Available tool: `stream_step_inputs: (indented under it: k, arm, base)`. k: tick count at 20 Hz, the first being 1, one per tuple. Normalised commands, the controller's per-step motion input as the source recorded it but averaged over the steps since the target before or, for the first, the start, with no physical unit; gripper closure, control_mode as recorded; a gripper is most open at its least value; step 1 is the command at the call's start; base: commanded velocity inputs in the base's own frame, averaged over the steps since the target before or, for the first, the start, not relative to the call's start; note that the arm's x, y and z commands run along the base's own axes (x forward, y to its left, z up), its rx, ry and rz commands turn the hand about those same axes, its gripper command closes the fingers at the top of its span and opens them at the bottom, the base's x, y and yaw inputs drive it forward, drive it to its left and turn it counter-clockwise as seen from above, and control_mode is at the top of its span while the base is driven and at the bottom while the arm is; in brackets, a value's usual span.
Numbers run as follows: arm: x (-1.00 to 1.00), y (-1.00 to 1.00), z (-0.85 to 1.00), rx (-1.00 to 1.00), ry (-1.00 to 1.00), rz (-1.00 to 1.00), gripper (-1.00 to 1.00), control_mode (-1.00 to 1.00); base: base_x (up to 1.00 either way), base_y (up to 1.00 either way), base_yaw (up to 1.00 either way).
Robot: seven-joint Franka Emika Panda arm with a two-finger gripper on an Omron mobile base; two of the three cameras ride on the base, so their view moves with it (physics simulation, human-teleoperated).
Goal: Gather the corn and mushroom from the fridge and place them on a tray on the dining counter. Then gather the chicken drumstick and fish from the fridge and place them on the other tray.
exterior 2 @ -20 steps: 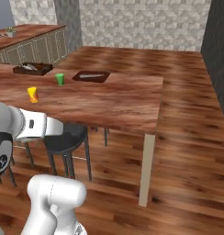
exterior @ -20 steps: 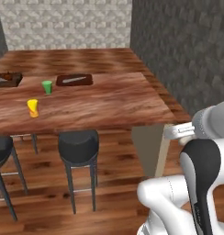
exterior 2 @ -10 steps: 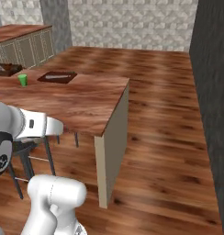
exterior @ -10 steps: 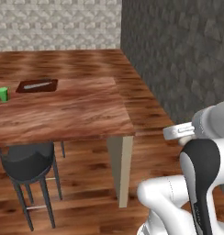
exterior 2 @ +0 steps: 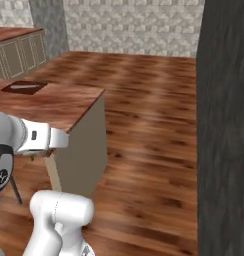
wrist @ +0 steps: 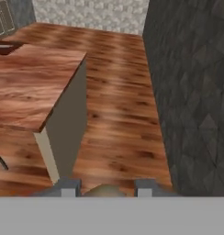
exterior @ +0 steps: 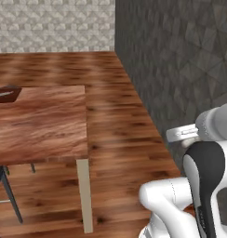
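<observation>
A dark tray (exterior 2: 24, 87) sits at the far left of the wooden counter (exterior: 41, 125). In the hand view, the end effector (wrist: 106, 188) grips a small tan-olive object (wrist: 103, 190) between its fingertips (wrist: 68, 187); which food it is cannot be told. A dark stone wall (exterior: 180, 65) stands right.
</observation>
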Motion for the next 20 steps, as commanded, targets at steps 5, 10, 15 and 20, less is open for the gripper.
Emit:
stream_step_inputs:
  k: [5,10,15,20]
  arm:
    - [0.00,0.00,0.00,0.00,0.00,0.00,1.00,1.00]
    - [0.00,0.00,0.00,0.00,0.00,0.00,1.00,1.00]
    - [0.00,0.00,0.00,0.00,0.00,0.00,1.00,1.00]
    - [0.00,0.00,0.00,0.00,0.00,0.00,1.00,1.00]
  base:
    - [1.00,-0.75,0.10]
    - [1.00,-0.57,0.14]
    - [1.00,-0.39,0.19]
    - [1.00,-0.29,0.24]
